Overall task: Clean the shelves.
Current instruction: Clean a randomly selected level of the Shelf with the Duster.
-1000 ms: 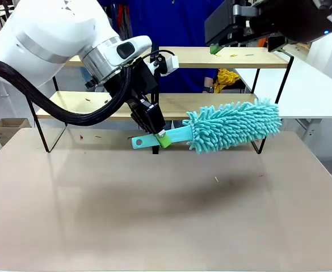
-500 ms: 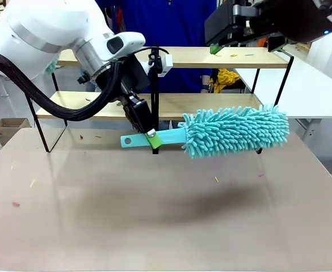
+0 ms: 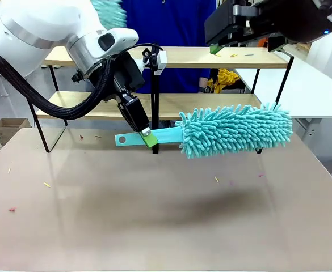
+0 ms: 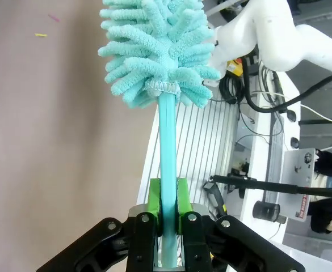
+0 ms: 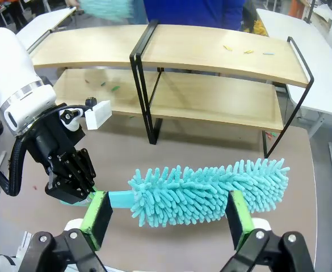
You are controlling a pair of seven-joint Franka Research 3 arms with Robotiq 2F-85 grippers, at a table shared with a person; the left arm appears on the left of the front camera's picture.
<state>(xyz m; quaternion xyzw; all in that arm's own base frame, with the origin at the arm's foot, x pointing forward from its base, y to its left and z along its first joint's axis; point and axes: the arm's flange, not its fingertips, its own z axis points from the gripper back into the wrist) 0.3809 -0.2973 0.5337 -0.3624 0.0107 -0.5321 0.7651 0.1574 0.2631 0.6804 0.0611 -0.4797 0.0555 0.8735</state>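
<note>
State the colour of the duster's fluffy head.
The duster head is turquoise, clearest in the front view.

The right hand (image 5: 167, 211) hangs with its green pads (image 5: 97, 218) spread wide. Seen between them, the teal duster (image 5: 211, 192) lies level over the desk (image 5: 211, 148), its handle clamped in the left hand (image 5: 83, 190). Beyond stand the shelves (image 5: 211, 56), their boards dotted with small coloured scraps (image 5: 248, 51).

Light bright, even, overhead; soft broad shadow on counter (image 3: 171, 209), centre. Motion blur on teal shape (image 3: 109, 12), upper left. Shelves (image 5: 211, 54) bowed at edges.
</note>
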